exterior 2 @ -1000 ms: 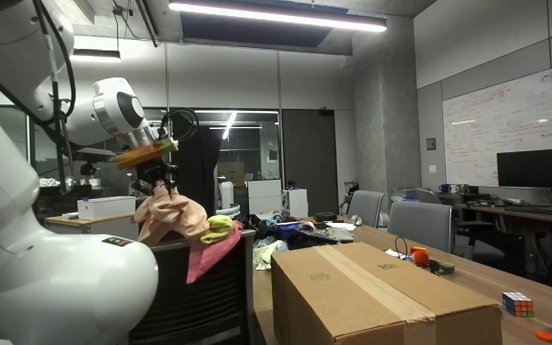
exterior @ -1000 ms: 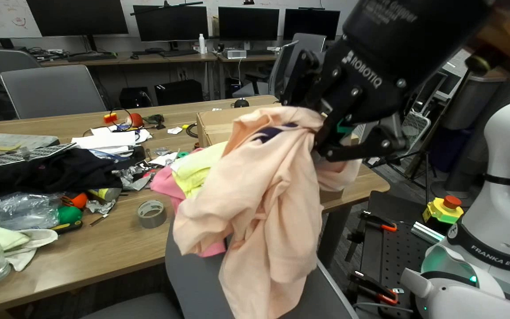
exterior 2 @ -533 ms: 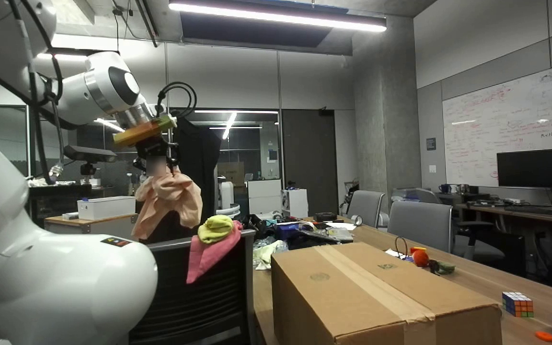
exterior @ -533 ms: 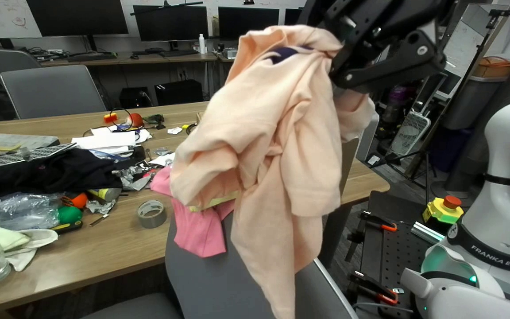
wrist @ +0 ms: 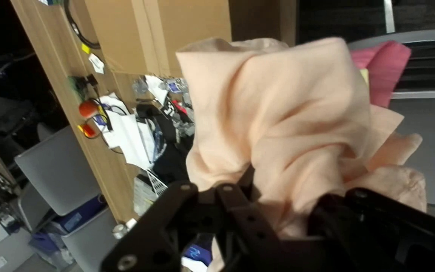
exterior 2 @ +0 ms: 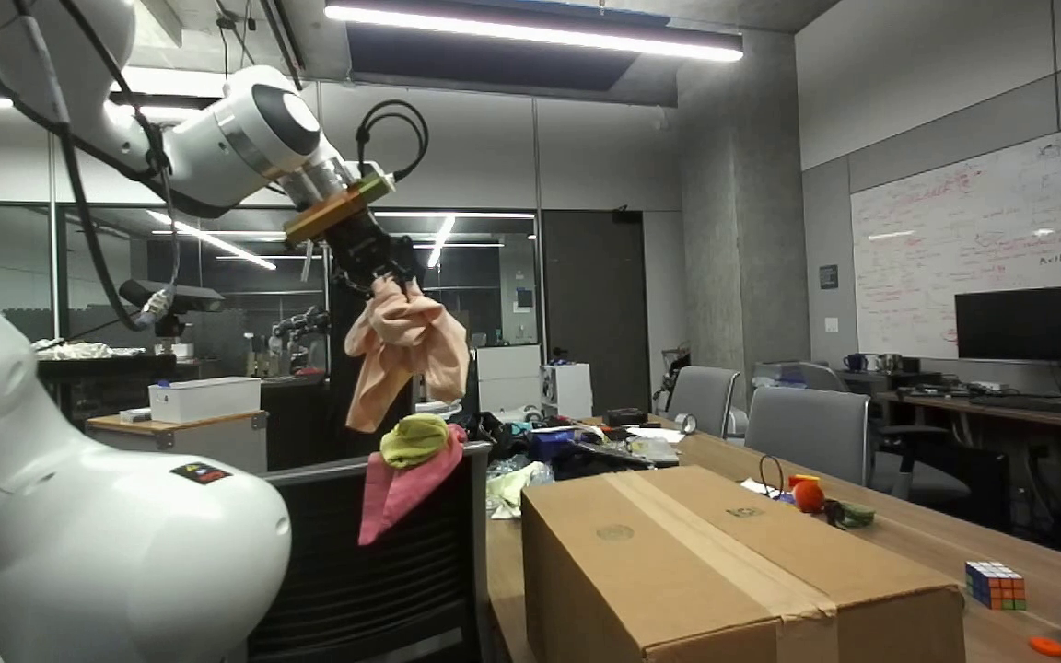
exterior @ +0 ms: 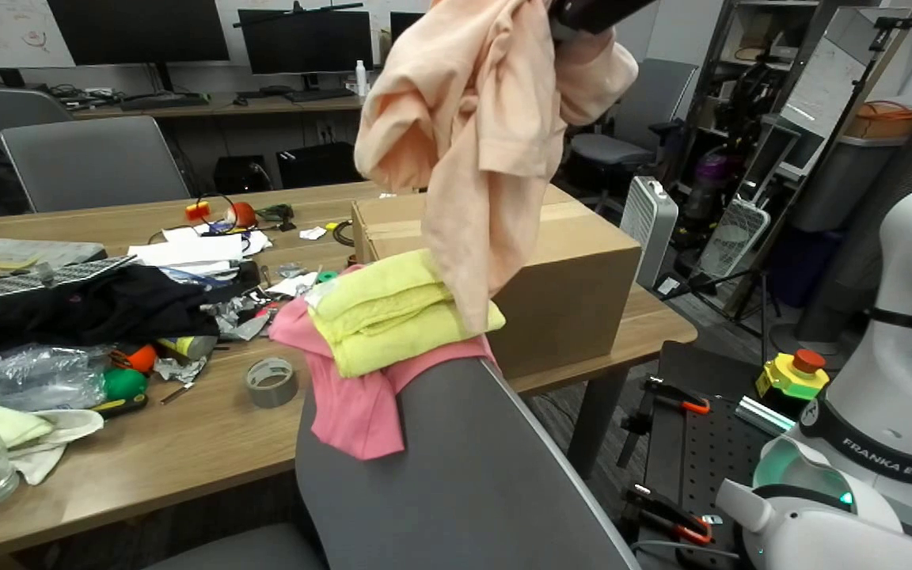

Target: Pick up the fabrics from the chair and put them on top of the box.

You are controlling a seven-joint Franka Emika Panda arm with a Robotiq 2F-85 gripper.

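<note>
Now, in an exterior view, the peach cloth [exterior: 484, 131] has risen above the chair [exterior: 448, 467], baring the yellow cloth [exterior: 393, 317] and pink cloth [exterior: 357, 412] there. In an exterior view, it has swung nearer the box [exterior 2: 715, 566]. In the wrist view, the gripper [wrist: 289, 196] clenches the peach cloth: carrying seems under way.

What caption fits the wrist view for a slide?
Claw grips peach fabric; behind it, pink fabric on the chair and a cardboard box.

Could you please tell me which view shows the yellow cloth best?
An exterior view, where the folded yellow cloth is mostly visible, only the peach cloth overlapping it. Its bunched end also shows in an exterior view; in the wrist view, just a sliver.
</note>
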